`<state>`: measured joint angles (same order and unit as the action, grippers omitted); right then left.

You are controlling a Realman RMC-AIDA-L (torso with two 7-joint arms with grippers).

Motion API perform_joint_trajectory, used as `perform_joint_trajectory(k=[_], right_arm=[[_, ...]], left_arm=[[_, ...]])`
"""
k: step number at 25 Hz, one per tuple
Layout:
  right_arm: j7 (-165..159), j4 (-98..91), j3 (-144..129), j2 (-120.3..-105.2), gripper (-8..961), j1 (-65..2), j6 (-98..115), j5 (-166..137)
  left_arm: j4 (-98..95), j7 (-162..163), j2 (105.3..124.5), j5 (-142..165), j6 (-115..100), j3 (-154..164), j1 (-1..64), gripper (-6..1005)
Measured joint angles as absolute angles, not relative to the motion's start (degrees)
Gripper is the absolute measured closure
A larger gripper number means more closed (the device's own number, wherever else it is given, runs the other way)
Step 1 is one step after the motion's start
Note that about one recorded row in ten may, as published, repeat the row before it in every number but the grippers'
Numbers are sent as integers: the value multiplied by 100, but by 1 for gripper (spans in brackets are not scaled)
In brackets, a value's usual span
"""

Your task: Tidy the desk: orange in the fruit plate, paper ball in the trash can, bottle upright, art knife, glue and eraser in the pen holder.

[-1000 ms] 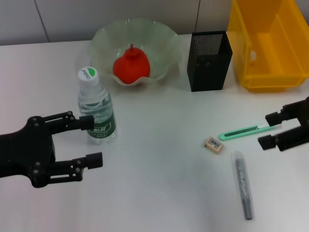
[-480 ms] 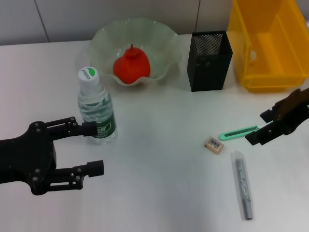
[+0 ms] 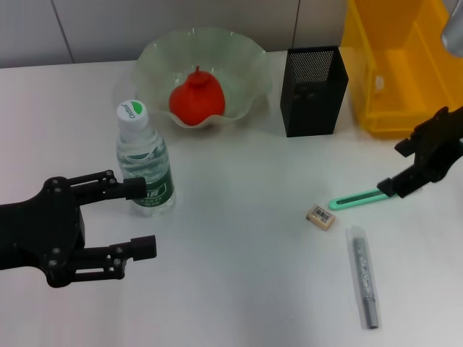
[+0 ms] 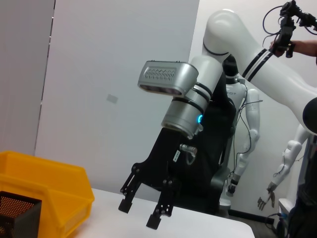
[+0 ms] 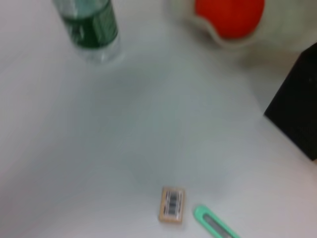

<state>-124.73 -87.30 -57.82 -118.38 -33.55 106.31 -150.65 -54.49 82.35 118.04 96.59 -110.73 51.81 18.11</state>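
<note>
1. Nearest on the white table (image 3: 239, 289), at right, we note the grey glue stick (image 3: 363, 275) lying flat, pointing near to far.
2. At near left, the left gripper (image 3: 145, 219) hovers with its fingers wide apart, holding nothing. The far finger (image 3: 116, 186) touches or overlaps the bottle's label; we cannot tell which.
3. The water bottle (image 3: 144, 165) stands upright at left, white cap on top.
4. Just beyond the glue stick's far end lies the small eraser (image 3: 320, 216), barcode up. The green art knife (image 3: 358, 197) lies flat to its right.
5. The right gripper (image 3: 409, 168) sits at the knife's right end, fingers spread and empty.
6. Further back, the orange (image 3: 196, 98) rests in the clear fruit plate (image 3: 239, 58).
7. Right of the plate stands the black mesh pen holder (image 3: 313, 90). The yellow bin (image 3: 402, 65) sits at far right.
</note>
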Motion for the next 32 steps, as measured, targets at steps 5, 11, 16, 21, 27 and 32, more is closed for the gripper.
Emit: perform_joint_trajectory(k=[5,11,16,21,27,32], right_arm=[[-11712,-8074,-5755,-11734,162,-3490,10393,-15252],[-11163,-7364,-5776,-11645,163,-3789,9898,-15810],[-11032,-6890,-5809,-11655,163,-4021,9507,-16071],[-11028,-6584,-6004,-11711,163,-4178,9255,-16164],[-11075,-6487,-6182,-11861,163,-4243,9108,-16450],[-11252,-6552,-6152,-11883,163,-4248,9075,-16496]], left_arm=[[-5449,8235,11818,9659,-11064,5203,1838,214],[-5449,8235,11821,9651,-11059,5175,1860,214],[-5400,8235,11822,9635,-11053,5168,1853,214],[-5362,8235,11817,9633,-11044,5157,1853,214],[-5361,8231,11807,9632,-11025,5154,1860,214],[-5357,8170,11804,9634,-10998,5115,1861,214]])
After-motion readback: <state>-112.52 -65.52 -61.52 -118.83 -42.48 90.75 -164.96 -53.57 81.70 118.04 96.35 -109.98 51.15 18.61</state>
